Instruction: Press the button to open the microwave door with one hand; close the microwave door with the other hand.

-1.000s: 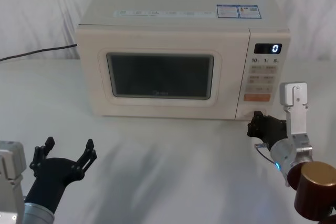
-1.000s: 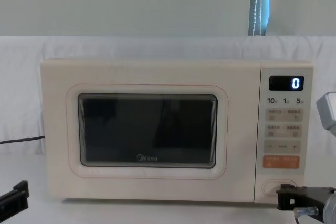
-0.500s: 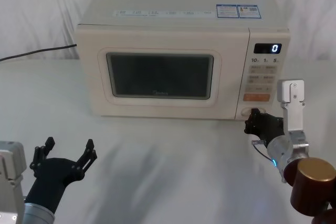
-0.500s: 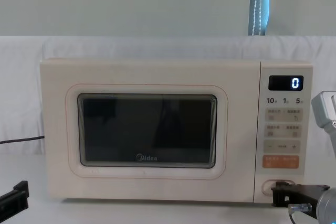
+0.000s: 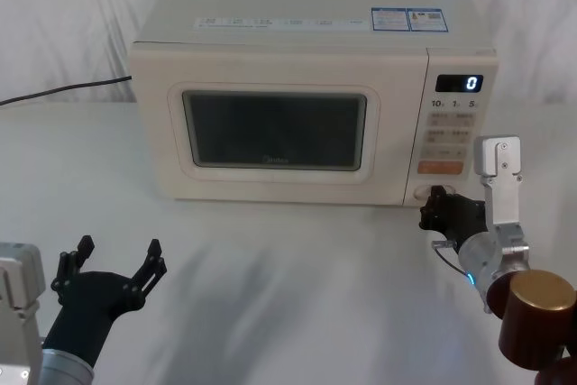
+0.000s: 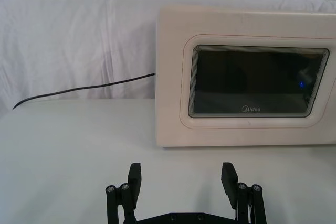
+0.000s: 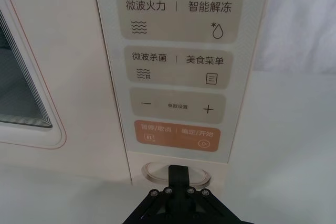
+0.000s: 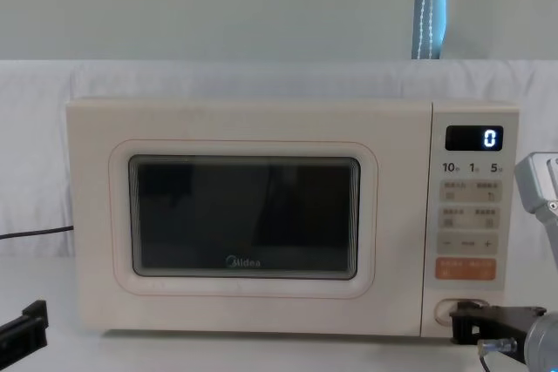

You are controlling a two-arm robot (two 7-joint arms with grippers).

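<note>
The right gripper [image 7: 179, 174], black and blocky, is clenched to a single narrow tip that meets the button [image 7: 153, 171], a smooth cream pill with a thin outlined rim at the foot of the microwave's control panel [image 7: 181, 72], under the orange rectangular key [image 7: 177, 135]. Left of the panel, the microwave door [image 8: 244, 215] sits flush, glossy cream around rounded dark glass. The left gripper [image 6: 181, 180] hovers released over the white counter [image 5: 297, 268], well before the door.

"Midea" on the microwave door [image 8: 244, 219]; "0", "10 1 5" on the control panel [image 8: 472, 215]
</note>
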